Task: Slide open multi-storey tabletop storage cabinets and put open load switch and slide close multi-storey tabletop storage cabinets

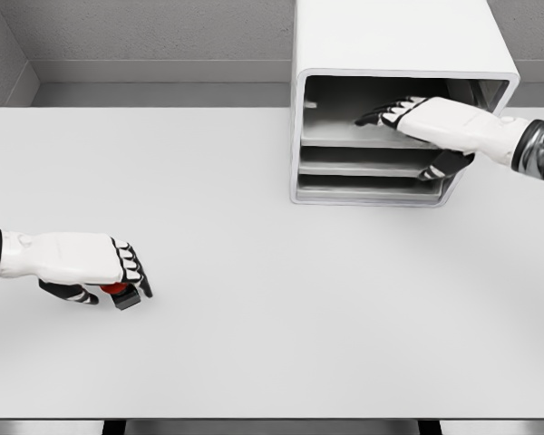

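Note:
A white multi-storey storage cabinet (399, 54) stands at the back right of the table, its front showing three grey drawer levels. My right hand (408, 113) reaches into the top level, fingers stretched flat over the drawer tray (344, 136), thumb hanging below against the middle level. At the left, my left hand (118, 272) lies on the table with its fingers and thumb still open on either side of a small load switch (122, 294), dark with a red part, mostly hidden under the palm.
The white table (281, 308) spreads wide between the two hands. Grey walls rise behind the cabinet. The table's front edge runs along the bottom of the view.

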Action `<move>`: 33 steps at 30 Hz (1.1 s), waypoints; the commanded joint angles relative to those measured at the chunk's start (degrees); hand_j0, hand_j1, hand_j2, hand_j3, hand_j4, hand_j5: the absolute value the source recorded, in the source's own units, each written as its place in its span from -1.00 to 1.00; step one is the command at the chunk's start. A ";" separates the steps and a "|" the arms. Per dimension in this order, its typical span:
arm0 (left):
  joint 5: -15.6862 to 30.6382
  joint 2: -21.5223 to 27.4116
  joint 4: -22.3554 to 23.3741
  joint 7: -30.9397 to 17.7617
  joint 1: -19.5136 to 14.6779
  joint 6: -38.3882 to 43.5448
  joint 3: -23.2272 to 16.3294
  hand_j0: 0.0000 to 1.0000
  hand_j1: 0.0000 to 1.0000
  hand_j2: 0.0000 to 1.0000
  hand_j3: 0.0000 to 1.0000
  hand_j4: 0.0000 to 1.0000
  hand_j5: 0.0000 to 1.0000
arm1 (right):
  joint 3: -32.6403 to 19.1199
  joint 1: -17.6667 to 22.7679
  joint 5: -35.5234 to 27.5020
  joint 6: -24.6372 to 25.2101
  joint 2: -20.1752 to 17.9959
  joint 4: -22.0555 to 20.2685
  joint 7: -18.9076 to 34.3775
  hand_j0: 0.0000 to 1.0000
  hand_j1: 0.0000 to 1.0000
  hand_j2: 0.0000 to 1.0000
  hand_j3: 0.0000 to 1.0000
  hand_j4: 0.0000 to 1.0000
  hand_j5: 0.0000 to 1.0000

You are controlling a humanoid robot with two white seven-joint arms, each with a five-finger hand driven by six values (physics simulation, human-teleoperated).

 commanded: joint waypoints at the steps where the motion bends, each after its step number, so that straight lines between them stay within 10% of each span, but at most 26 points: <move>1: 0.29 0.07 -0.10 0.01 0.00 0.13 -0.07 0.44 0.44 0.44 0.44 0.44 0.44 | 0.90 -0.09 -0.03 0.62 0.09 0.92 -0.03 1.00 1.00 1.00 1.00 1.00 1.00; 8: 0.38 -0.46 -0.10 0.01 0.00 0.13 -0.16 -0.29 -0.29 -0.29 -0.29 -0.29 -0.29 | 4.51 -2.02 1.99 0.70 0.44 1.63 -0.03 1.00 1.00 1.00 1.00 1.00 1.00; 33: 0.82 -0.02 -0.81 0.01 -4.83 0.13 1.25 -0.35 -0.35 -0.35 -0.35 -0.35 -0.35 | 3.19 1.85 2.25 -7.03 -4.84 -8.48 -0.03 1.00 1.00 1.00 1.00 1.00 1.00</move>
